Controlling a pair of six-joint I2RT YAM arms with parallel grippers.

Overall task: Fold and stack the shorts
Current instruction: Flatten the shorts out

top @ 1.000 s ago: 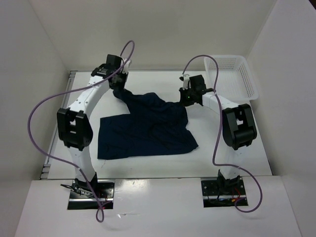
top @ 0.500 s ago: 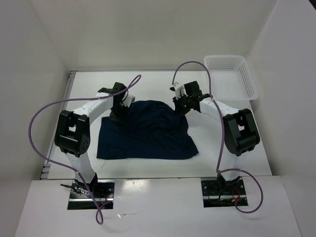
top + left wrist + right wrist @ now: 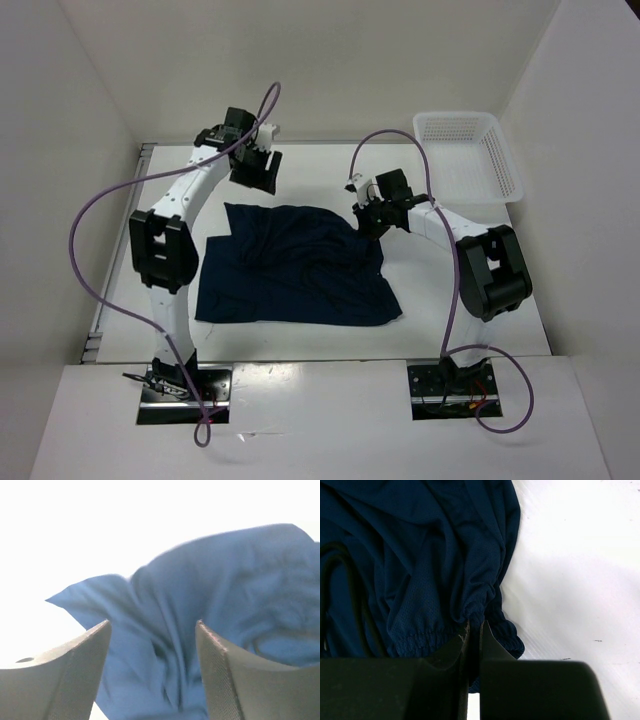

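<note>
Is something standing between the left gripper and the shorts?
Nothing visible. The open left gripper hangs near the shorts' far left corner, with a free path to it. The right gripper is shut on their waistband.

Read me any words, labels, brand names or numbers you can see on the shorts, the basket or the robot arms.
No readable text in any view.
The shorts: plain navy, no print or tag showing.
The white basket: no label.
The left gripper and right gripper: bare black fingers, no marking.
</note>
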